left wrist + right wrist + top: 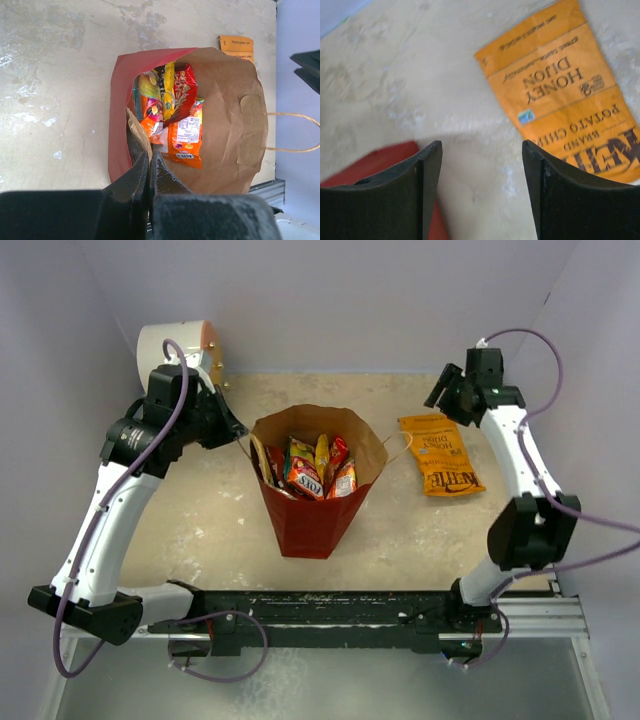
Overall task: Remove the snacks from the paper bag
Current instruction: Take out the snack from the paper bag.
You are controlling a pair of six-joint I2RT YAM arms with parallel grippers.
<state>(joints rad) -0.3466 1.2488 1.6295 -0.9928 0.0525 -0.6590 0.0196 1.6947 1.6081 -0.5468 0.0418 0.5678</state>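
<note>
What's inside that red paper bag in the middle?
Several snack packets stand bunched in the paper bag: a red packet, a yellow packet, an orange packet. Whatever lies beneath them, and the bag's bottom, is hidden.

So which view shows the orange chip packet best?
Top external: the whole orange packet lies flat right of the paper bag. Right wrist shows it closer but cropped; left wrist catches only one end beyond the bag.
</note>
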